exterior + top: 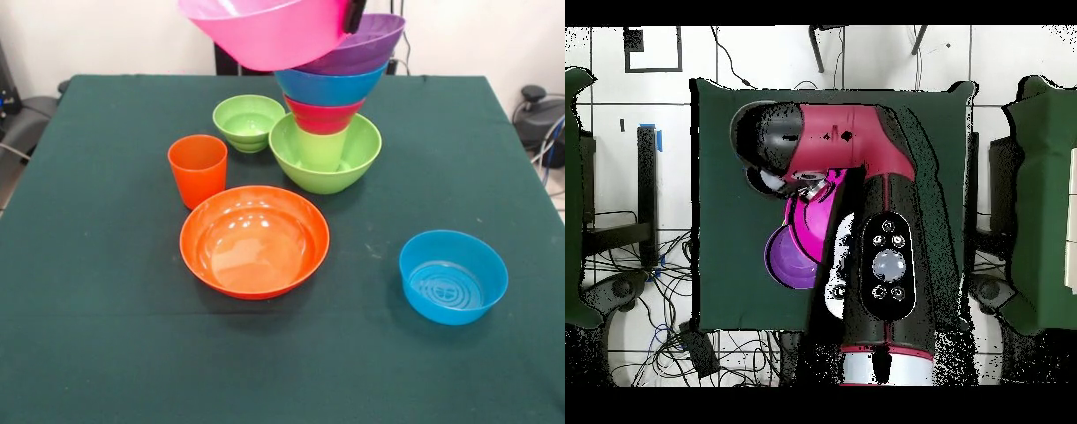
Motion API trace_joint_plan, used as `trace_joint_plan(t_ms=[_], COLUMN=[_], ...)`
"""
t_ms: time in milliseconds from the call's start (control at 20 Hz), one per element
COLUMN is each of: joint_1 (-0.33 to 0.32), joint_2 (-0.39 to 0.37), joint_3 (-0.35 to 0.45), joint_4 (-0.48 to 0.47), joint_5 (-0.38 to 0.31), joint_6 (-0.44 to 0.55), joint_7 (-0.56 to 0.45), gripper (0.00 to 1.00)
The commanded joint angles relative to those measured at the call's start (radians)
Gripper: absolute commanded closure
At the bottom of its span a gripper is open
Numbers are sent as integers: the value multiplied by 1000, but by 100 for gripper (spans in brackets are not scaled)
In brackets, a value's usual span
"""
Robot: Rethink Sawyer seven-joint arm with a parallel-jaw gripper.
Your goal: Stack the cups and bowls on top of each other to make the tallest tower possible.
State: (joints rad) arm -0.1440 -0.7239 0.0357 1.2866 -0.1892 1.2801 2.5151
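Note:
The tower stands at the table's far middle: a medium green bowl (325, 168) as base, then the lime cup (320, 148), a red bowl (324, 116), a blue bowl (331, 87) and a purple bowl (366, 42). My gripper (354, 14) shows only as a black finger at the top edge, shut on the rim of a large pink bowl (265, 31). The pink bowl hangs tilted, just above and left of the purple bowl. In the overhead view the pink bowl (808, 215) and the purple bowl (787, 262) peek out beside the arm (865, 200).
A small green bowl (248, 121) sits left of the tower. The orange cup (197, 170) stands in front of it. A large orange bowl (254, 240) lies mid-table. A blue bowl (453, 276) sits at the near right. The arm hides these in the overhead view.

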Motion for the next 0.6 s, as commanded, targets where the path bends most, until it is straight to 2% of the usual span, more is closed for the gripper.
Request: trace_joint_plan(t_ms=[50, 600], joint_1=[46, 139], joint_2=[22, -1], joint_3=[-50, -129], joint_4=[78, 190], joint_5=[4, 87], joint_6=[70, -30], joint_7=[183, 233], gripper=[100, 100])
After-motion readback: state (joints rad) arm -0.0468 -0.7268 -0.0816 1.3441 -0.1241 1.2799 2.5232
